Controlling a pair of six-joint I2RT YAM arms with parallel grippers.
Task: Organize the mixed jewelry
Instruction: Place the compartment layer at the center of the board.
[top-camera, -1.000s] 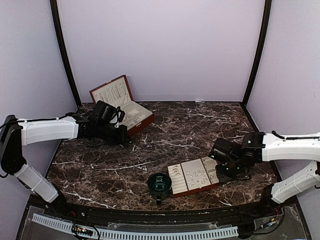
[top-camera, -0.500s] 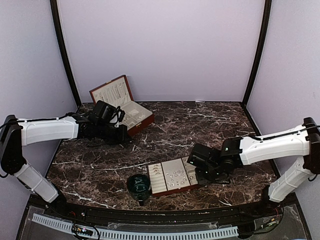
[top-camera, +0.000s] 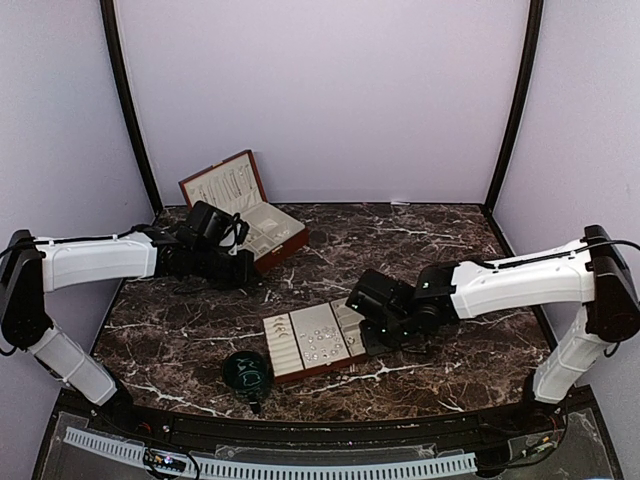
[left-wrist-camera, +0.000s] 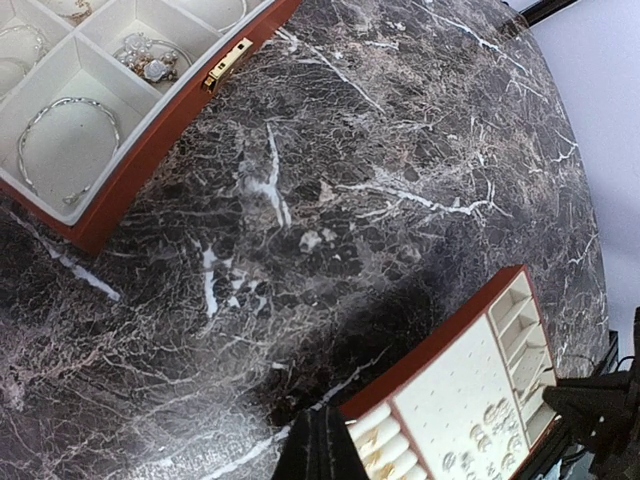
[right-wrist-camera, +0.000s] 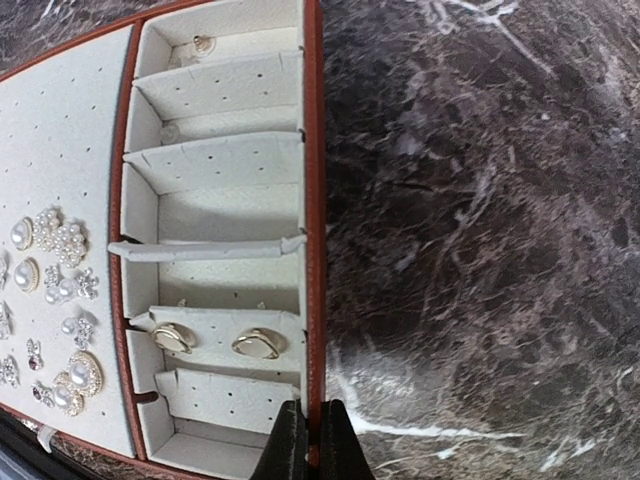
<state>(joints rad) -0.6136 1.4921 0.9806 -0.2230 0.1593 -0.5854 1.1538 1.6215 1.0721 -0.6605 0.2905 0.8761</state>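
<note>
Smooth white casing along each long link of the left arm (top-camera: 100, 260) and right arm (top-camera: 520, 285); matte black at joints and wrist blocks; thin black cable over each casing. Tapers to narrow black fingertips at the right gripper (right-wrist-camera: 305, 440).

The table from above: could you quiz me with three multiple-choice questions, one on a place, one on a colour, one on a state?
1. Where is the cup?
A) by the left end of the tray
B) inside the box
C) in the far right corner

2. What colour is the cup?
A) yellow
B) dark green
C) white

3. The box at the back is:
A) shut
B) upside down
C) open

Answers: 1 A, it stands beside the tray's left end; 2 B, it looks dark green; 3 C, its lid stands up.
</note>
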